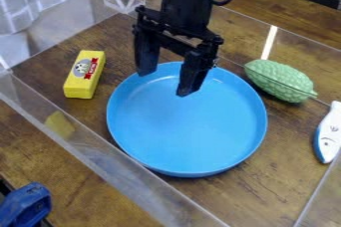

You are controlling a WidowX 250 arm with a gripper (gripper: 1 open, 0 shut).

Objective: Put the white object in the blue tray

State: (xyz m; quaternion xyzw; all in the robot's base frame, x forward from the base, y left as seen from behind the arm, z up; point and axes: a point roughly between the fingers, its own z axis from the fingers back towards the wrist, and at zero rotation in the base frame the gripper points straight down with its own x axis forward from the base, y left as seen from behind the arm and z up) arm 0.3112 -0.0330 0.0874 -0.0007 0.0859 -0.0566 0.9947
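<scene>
Wooden tabletop (54, 141) carried the blue tray (186, 121); the pincer (167, 70) hung wide open above its far rim, empty.

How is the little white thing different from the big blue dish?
The white object is small, long and pointed; the blue tray is big and round. The white object lies at the right edge of the picture; the blue tray sits in the middle. The white object has a blue mark; the blue tray is plain blue all over. Both rest on the wooden table.
</scene>
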